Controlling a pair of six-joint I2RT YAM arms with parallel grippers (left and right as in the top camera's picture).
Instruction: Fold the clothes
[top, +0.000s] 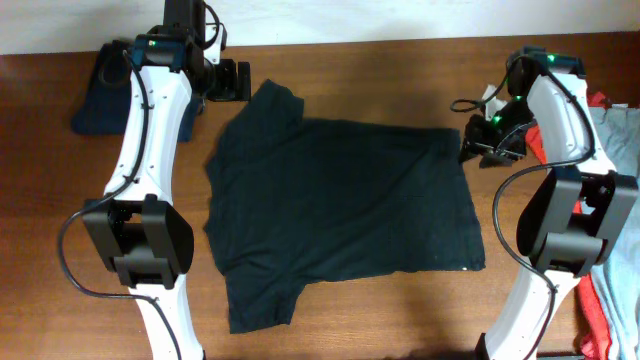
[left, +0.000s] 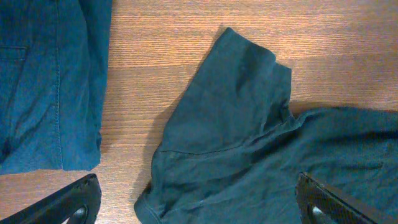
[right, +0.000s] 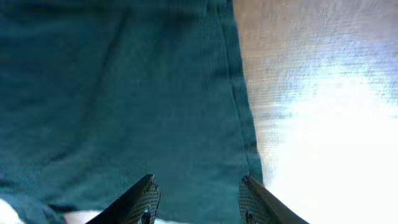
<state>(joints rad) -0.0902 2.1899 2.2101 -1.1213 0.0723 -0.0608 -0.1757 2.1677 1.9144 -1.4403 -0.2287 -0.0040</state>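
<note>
- Clothes on the table: you can count four, one black T-shirt, one navy garment, one light grey-blue garment and one red garment.
- The black T-shirt lies spread flat at the table's centre, with both sleeves toward 9 o'clock and the hem toward 3 o'clock.
- The navy garment sits at about 10 o'clock, apart from the shirt. In your left wrist view it shows stitched seams and lies just across a strip of bare wood from the shirt's sleeve.
- The grey-blue garment lies at the 3 o'clock edge, with the red one beside it around 4 o'clock. Both are partly hidden by the right arm.
- You have two arms, the left arm along the 9 o'clock side.
- The left fingers are spread wide above the far sleeve, at the shirt's 11 o'clock, gripping nothing.
- The right fingers stand partly apart over the hem corner at the shirt's 2 o'clock, with cloth beneath the gap.
- One small white mark sits near the hem at the shirt's 4 o'clock, too small to read.
</note>
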